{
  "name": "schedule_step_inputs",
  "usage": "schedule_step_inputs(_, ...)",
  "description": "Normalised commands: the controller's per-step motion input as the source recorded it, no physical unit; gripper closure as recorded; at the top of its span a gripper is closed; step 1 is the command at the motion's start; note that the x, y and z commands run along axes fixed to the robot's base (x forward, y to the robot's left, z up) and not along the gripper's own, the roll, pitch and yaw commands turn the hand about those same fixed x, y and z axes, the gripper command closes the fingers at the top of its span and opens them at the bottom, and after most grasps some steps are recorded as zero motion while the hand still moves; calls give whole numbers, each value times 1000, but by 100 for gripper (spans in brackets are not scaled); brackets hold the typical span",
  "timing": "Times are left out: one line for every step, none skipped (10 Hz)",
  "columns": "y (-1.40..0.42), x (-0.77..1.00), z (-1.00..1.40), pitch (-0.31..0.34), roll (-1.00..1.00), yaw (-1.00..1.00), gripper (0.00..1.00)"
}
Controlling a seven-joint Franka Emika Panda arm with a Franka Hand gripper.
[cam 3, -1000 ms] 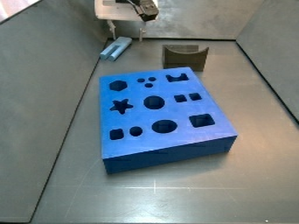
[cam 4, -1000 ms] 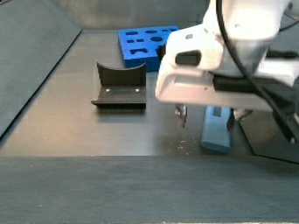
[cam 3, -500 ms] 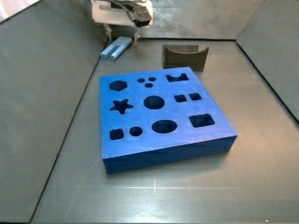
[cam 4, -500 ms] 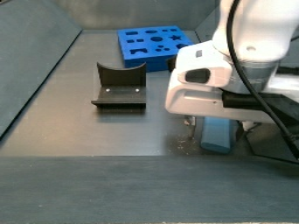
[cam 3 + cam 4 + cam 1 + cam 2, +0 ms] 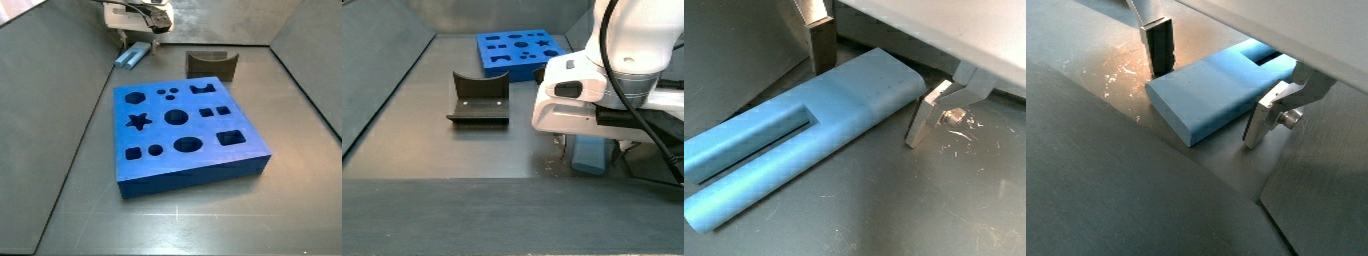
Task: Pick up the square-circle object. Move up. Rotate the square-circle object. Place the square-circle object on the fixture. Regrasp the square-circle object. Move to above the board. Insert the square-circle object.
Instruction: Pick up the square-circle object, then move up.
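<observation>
The pincer straddles the square-circle object, its silver fingers spread apart on either side of the peg's squared end and, by the look of both wrist views, not yet clamped on it. The light blue peg lies flat on the dark floor, a long slot showing along its upper face. In a side view it sits at about 11 o'clock from the board, with the fixture at roughly 1 o'clock and standing empty. In a side view the arm's white body hides most of the peg, while the fixture and board lie well apart from it. The pickup appears only at its start; lifting, rotating, the fixture placement, regrasp and insertion all remain. No brand, label or writing is legible.
</observation>
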Motion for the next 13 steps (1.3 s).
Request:
schedule_step_inputs(0, 0, 0, 0, 0, 0, 100)
schedule_step_inputs(0, 0, 0, 0, 0, 0, 100)
schedule_step_inputs(0, 0, 0, 0, 0, 0, 100)
schedule_step_inputs(0, 0, 0, 0, 0, 0, 100)
schedule_step_inputs(0, 0, 0, 0, 0, 0, 100)
schedule_step_inputs(0, 0, 0, 0, 0, 0, 100)
schedule_step_inputs(0, 0, 0, 0, 0, 0, 100)
schedule_step_inputs(0, 0, 0, 0, 0, 0, 100)
schedule_step_inputs(0, 0, 0, 0, 0, 0, 100)
schedule_step_inputs(0, 0, 0, 0, 0, 0, 100)
schedule_step_inputs(0, 0, 0, 0, 0, 0, 100)
schedule_step_inputs(0, 0, 833, 0, 0, 0, 100)
schedule_step_inputs(6, -7, 828, 3, -1, -31, 100)
